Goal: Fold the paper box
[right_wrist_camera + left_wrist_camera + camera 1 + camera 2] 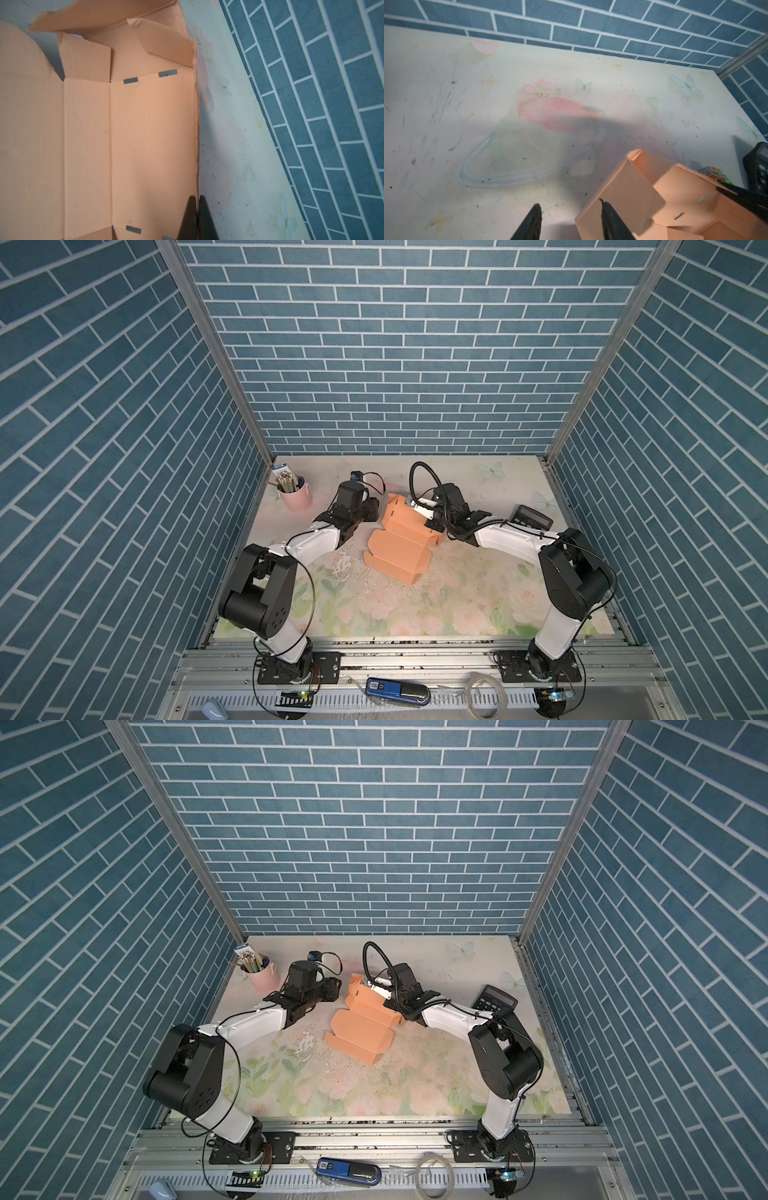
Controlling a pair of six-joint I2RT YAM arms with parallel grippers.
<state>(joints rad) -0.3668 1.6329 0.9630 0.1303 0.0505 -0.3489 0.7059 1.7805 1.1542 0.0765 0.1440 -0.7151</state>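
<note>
The tan-orange paper box [399,545] [360,1029] lies half folded in mid-table, its far part raised into walls and its lid panel flat toward the front. In the right wrist view my right gripper [197,198] is shut on the thin edge of the paper box's [128,135] upright long wall. In a top view it [431,526] is at the box's right end. My left gripper [570,204] is open. Neither finger [609,220] touches the paper box's [629,199] left end wall. In a top view it [376,511] sits just left of the box.
A pink cup of pens [297,497] stands at the back left. A black calculator [533,519] lies at the right, with a small colourful packet [712,172] near it. A blue device [397,691] and a coil of clear tubing [486,693] rest on the front rail.
</note>
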